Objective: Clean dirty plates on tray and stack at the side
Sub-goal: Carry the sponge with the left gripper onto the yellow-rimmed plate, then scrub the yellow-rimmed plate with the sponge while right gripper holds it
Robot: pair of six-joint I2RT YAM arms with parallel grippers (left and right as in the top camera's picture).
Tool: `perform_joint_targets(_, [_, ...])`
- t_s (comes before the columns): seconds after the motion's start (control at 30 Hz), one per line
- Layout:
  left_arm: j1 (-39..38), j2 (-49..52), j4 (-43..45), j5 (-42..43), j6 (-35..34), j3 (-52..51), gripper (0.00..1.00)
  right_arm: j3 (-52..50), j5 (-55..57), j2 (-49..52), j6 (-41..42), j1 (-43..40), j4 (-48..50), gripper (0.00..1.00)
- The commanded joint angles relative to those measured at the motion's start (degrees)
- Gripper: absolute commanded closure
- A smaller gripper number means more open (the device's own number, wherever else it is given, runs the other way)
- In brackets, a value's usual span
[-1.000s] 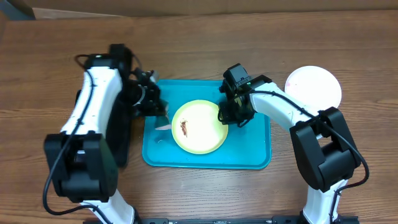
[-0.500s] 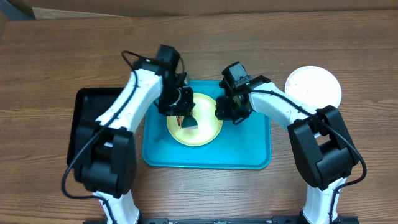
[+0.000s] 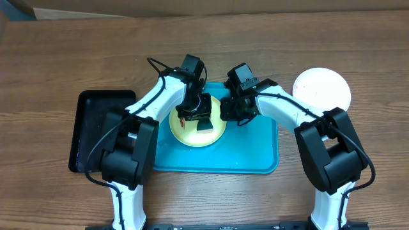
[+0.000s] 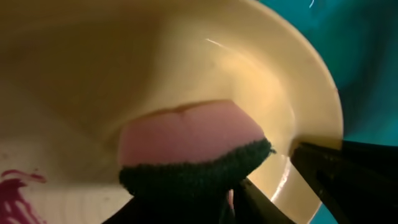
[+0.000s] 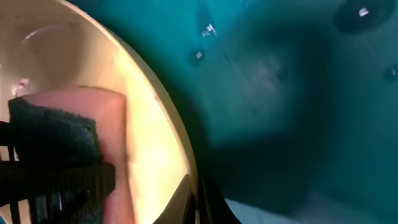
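A pale yellow-green plate point(image 3: 190, 133) lies on the turquoise tray point(image 3: 255, 160), with a red-brown smear point(image 4: 15, 186) on it. My left gripper point(image 3: 200, 116) is partly open around a pink sponge point(image 4: 189, 140) with a dark green scrub side, and the sponge presses on the plate's inner face. My right gripper point(image 3: 230, 112) is shut on the plate's right rim point(image 5: 180, 149), one finger on each side of it. A white plate point(image 3: 321, 89) sits on the table to the right of the tray. The light blue plate is out of view.
A black tray point(image 3: 96, 128) lies on the table left of the turquoise tray. Water drops point(image 5: 208, 28) dot the tray floor. Both arms meet over the tray's upper middle.
My left arm swung right from the tray's left edge, carrying the sponge onto the plate. The plate shifted slightly left. My right gripper kept its hold on the rim.
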Motion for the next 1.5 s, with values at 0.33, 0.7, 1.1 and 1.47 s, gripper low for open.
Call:
perform_joint_targets(0.33, [3.8,-2.1,-10.7,-2.4,-0.3,9.2,0.69,-2.2,2.7,2.5,0.0,0.2,0.6,0.96])
perform_joint_targets(0.7, [3.1,-2.0,-12.6,-2.3,-0.3,7.6,0.46,-2.2,2.7,2.5,0.0,0.2,0.7,0.96])
perform_joint_targets(1.1, [2.8,-2.0,-12.2,-12.3,-0.5,6.3,0.52,-2.2,2.7,2.5,0.0,0.2,0.7,0.96])
perform_joint_targets(1.47, [2.3,-1.7,-8.9,-6.1,-0.6,6.1,0.61,-2.3,2.7,2.5,0.0,0.2,0.7,0.96])
